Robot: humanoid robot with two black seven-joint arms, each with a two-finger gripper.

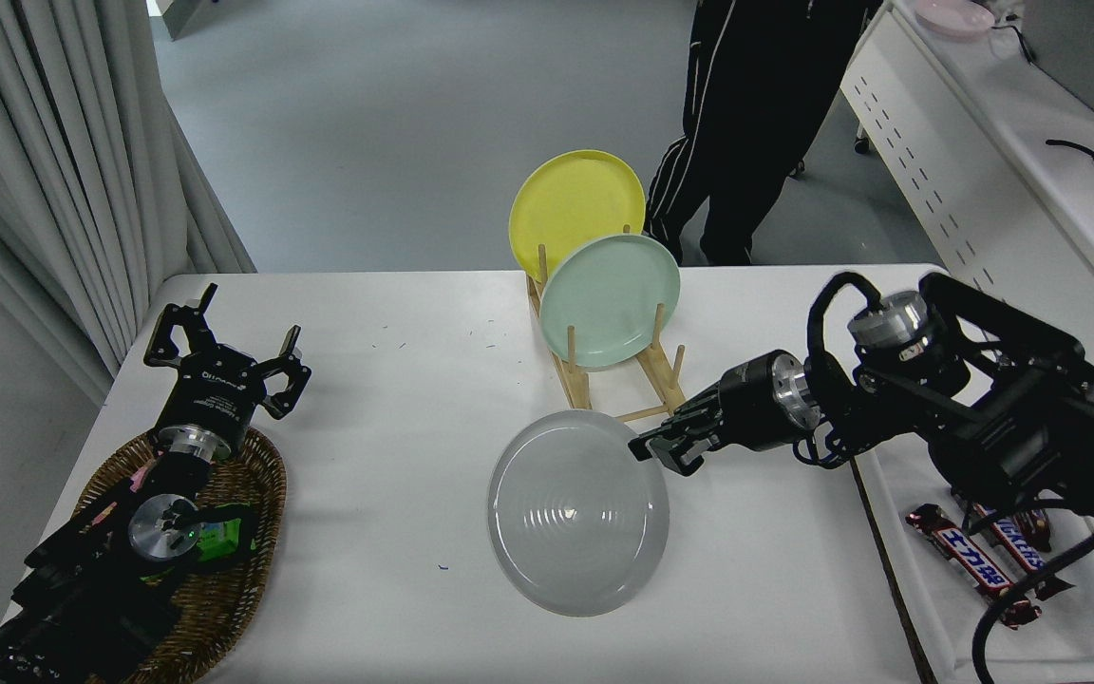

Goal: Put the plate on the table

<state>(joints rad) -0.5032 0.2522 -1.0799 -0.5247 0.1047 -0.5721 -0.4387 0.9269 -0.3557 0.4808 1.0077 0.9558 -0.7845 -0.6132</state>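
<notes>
The round light grey plate point(577, 513) lies almost flat, low over the white table point(395, 399), just in front of the wooden rack. My right gripper point(653, 448) comes in from the right and is shut on the plate's upper right rim. My left gripper point(224, 353) is parked at the lower left above a wicker basket, open and empty.
A wooden rack point(663, 372) behind the grey plate holds a mint green plate point(610, 299) and a yellow plate point(574, 199). A white tray point(927, 608) with candy bars point(972, 562) sits at the right. A wicker basket point(224, 579) sits at the lower left. A person point(746, 114) stands at the far side.
</notes>
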